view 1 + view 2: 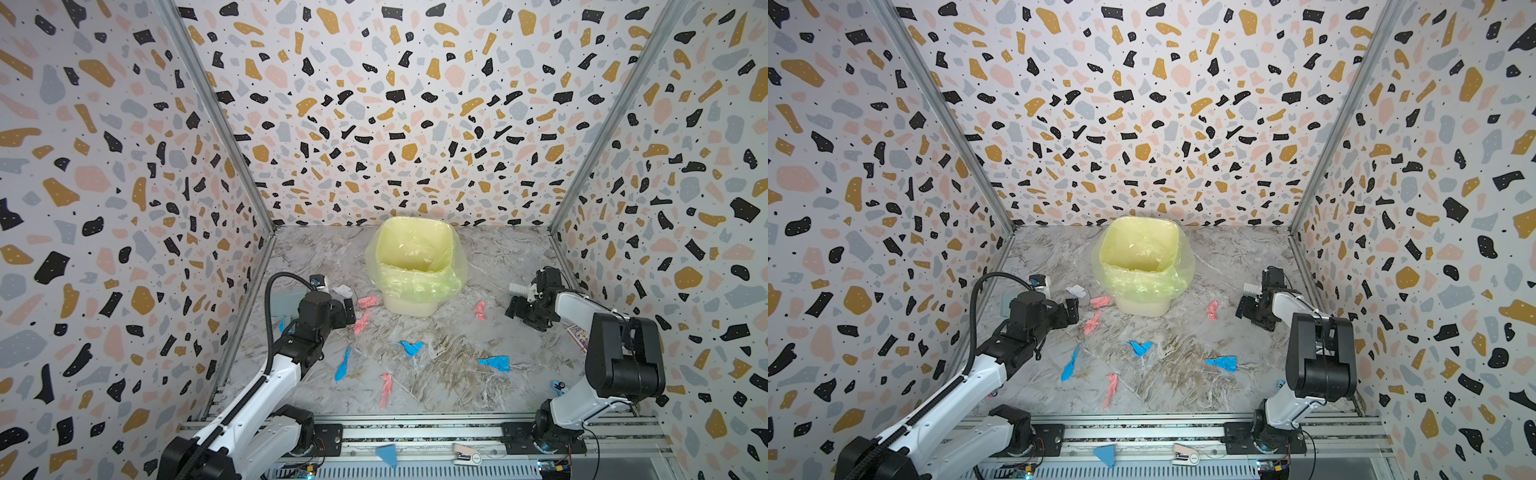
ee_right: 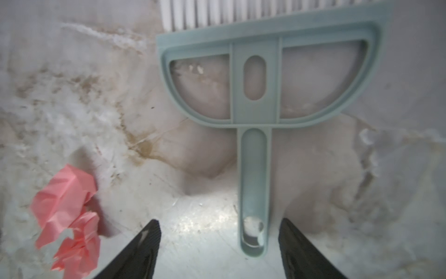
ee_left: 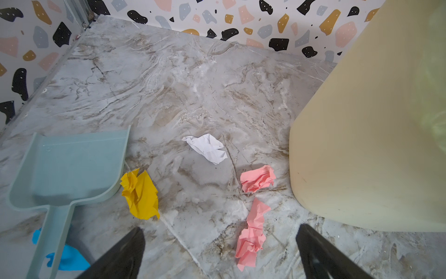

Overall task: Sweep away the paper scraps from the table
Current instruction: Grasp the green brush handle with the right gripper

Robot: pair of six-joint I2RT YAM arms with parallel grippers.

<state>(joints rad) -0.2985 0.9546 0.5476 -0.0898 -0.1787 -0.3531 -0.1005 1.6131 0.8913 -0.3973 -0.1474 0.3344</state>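
right gripper (image 2: 220,220), mid-right in both top views, open astride handle of pale-green plastic white-bristled brush (image 2: 255,116), unclamped; left gripper (image 3: 220,228) open, empty, above crumpled pink paper scraps (image 3: 251,241) on marble tabletop (image 3: 169,96).

- the bin (image 1: 409,307) stands on the counter (image 1: 498,257);
- left of the bin, the dustpan (image 3: 72,169) lies flat on the counter, with some paper scraps (image 3: 207,148) between the two;
- right of the bin lies the brush (image 2: 255,113), one scrap between them;
- before the bin, more scraps lie scattered, well apart.
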